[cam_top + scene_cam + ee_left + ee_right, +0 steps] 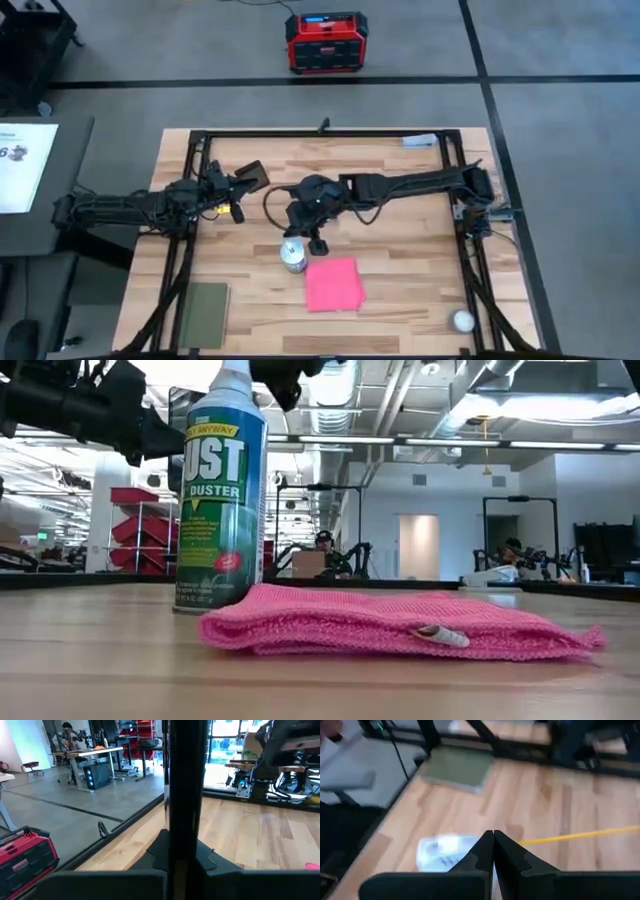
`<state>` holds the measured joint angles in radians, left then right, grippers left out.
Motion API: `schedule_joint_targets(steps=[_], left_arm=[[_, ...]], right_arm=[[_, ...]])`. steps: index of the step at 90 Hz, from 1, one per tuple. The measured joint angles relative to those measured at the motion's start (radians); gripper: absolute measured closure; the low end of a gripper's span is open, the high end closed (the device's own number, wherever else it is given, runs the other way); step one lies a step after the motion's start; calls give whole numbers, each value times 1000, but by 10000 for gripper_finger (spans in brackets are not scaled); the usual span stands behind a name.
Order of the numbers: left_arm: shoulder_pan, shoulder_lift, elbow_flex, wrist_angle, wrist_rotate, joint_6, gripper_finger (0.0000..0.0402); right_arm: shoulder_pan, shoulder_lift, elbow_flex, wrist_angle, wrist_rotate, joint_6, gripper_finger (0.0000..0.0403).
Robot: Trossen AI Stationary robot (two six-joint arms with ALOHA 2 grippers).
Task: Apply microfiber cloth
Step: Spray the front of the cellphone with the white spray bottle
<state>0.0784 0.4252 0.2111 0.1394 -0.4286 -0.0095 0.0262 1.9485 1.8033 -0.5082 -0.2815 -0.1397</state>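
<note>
The pink microfiber cloth (333,283) lies flat on the wooden table, near its front middle; in the low view the cloth (400,622) fills the foreground. A duster spray can (293,257) stands upright just left of it. My right gripper (493,845) is shut and empty, hovering above the can's top (235,375) and slightly to one side. My left gripper (236,187) is at the table's left, shut on a black phone (251,177). My left gripper pinches the black phone between its two fingers by the phone's lower end (184,845). The fingers reach in roughly level from the table's left. The phone stands edge-on between them and is lifted clear of the table.
A dull green pad (205,310) lies at the near left corner, and a white ball (462,320) at the near right. A black frame (300,133) runs round the table. A red box (325,42) stands on the floor beyond the far edge.
</note>
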Motion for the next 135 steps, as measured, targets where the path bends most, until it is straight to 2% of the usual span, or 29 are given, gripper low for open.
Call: schedule_joint_targets(steps=[10, 23, 43, 91, 135], left_arm=[[0, 0, 0, -3, 0, 2, 401], [0, 0, 0, -6, 0, 5, 401], [0, 12, 0, -14, 0, 5, 401], [11, 117, 1, 102, 1, 51, 401], [37, 118, 1, 106, 26, 48, 401]], right_arm=[[-3, 2, 67, -70, 17, -35, 403], [2, 7, 81, -112, 19, -44, 403], [16, 25, 84, -100, 26, -41, 403], [33, 53, 116, -90, 22, -34, 403], [32, 70, 121, -99, 22, -40, 403]])
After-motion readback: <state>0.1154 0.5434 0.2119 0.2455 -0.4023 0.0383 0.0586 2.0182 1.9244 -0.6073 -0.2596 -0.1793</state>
